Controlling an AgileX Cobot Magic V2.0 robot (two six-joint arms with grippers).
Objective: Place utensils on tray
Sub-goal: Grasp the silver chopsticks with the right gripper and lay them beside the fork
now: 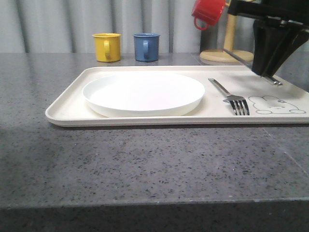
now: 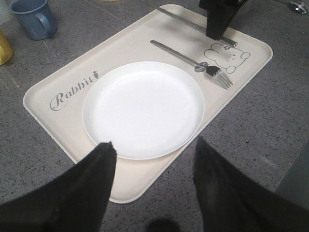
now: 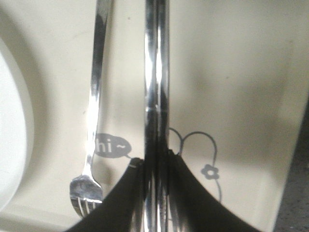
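Observation:
The cream tray (image 1: 63, 108) (image 2: 145, 179) (image 3: 231, 72) lies on the counter with a round white plate (image 1: 143, 92) (image 2: 142, 108) on its left half. To the right of the plate, a silver fork (image 1: 231, 96) (image 2: 188, 58) (image 3: 96, 72) rests on the tray. My right gripper (image 1: 265, 72) (image 2: 217, 26) (image 3: 155, 162) is shut on a pair of slim silver chopsticks (image 1: 240, 59) (image 2: 181, 18) (image 3: 157, 72). It holds the chopsticks low over the tray's right end, parallel to the fork, by the bunny drawing (image 1: 276, 105). My left gripper (image 2: 154, 145) hangs open above the tray's near left corner with nothing in it.
A yellow mug (image 1: 107, 47) and a blue mug (image 1: 146, 46) (image 2: 34, 17) stand behind the tray. A red mug (image 1: 208, 12) hangs on a wooden stand (image 1: 227, 54) at the back right. Bare grey counter (image 1: 145, 164) stretches in front of the tray.

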